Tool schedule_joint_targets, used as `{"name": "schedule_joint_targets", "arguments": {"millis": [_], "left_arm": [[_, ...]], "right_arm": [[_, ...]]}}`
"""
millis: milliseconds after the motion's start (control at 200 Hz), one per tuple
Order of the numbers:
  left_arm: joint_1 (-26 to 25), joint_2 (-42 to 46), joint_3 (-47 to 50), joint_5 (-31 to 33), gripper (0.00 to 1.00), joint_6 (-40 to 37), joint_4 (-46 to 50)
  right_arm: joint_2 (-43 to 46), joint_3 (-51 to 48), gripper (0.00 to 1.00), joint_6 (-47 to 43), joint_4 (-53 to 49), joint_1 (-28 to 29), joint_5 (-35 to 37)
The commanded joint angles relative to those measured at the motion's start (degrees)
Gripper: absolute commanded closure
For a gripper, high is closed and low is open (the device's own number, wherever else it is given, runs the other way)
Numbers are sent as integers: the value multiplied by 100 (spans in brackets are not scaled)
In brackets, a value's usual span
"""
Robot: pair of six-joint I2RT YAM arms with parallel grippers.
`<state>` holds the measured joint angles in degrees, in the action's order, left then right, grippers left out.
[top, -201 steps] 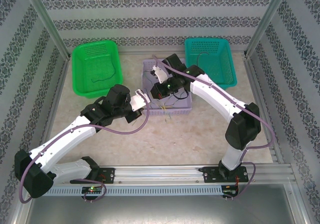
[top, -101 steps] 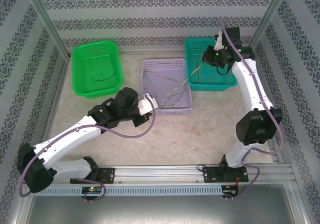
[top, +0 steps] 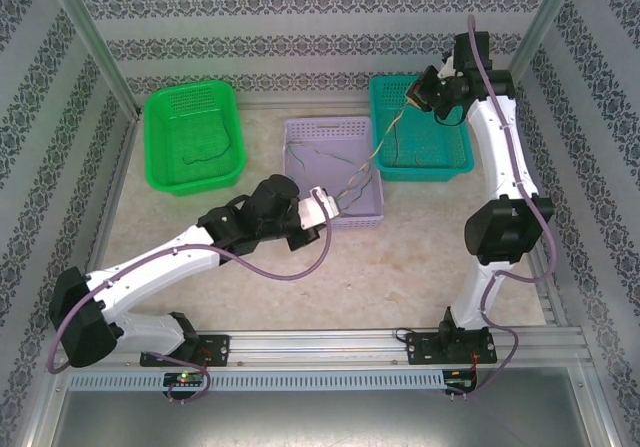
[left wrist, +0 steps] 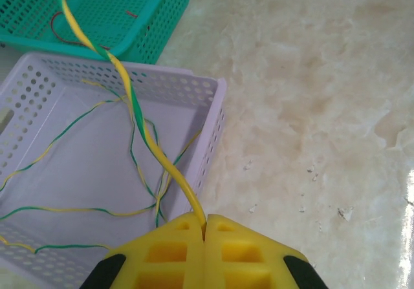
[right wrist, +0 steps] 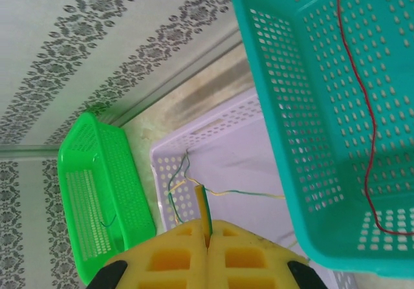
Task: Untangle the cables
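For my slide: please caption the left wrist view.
Shut left claw pinches a thin twisted yellow-green wire stretched over the perforated lilac plastic basket.

The white left arm with black joints [top: 160, 265] stretches low from its base at the lower left of the overhead view, up and to the right, with its wrist near the centre of the frame. The left pincer [top: 325, 203] points right. In its wrist view the yellow fingers [left wrist: 171, 253] are pressed together on a yellow-and-green twisted wire [left wrist: 139, 117].

The white right arm [top: 500, 157] rises from its base at the lower right to a black elbow at mid-right. It then reaches steeply to the upper right of the frame, where the wrist bends leftward. The right pincer [top: 415, 95] faces left, its yellow fingers [right wrist: 249, 253] closed on the same wire.
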<state>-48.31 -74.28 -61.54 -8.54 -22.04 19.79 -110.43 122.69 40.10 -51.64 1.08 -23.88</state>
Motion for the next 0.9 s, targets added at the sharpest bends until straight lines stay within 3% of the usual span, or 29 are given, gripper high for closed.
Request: {"name": "schedule_joint_targets", "arguments": {"millis": [0, 165, 385, 575, 739, 894], "left_arm": [[-80, -411, -336, 142, 100, 86, 889], [374, -1382, -995, 740, 100, 10, 742], [1171, -2481, -1895, 660, 100, 490, 340], [1270, -3289, -2548, 648, 100, 210, 341], [1360, -3814, -2896, 721, 100, 453, 320], [1316, -3802, -2801, 811, 100, 679, 433]], "right_arm": [[56, 321, 100, -198, 953, 165, 699], [25, 220, 100, -68, 1379, 429, 953], [-276, 533, 100, 58, 1682, 658, 1020], [-777, 887, 100, -63, 1488, 911, 933], [-870, 663, 100, -312, 1410, 1164, 1016], [-960, 408, 100, -383, 1329, 1343, 904]]}}
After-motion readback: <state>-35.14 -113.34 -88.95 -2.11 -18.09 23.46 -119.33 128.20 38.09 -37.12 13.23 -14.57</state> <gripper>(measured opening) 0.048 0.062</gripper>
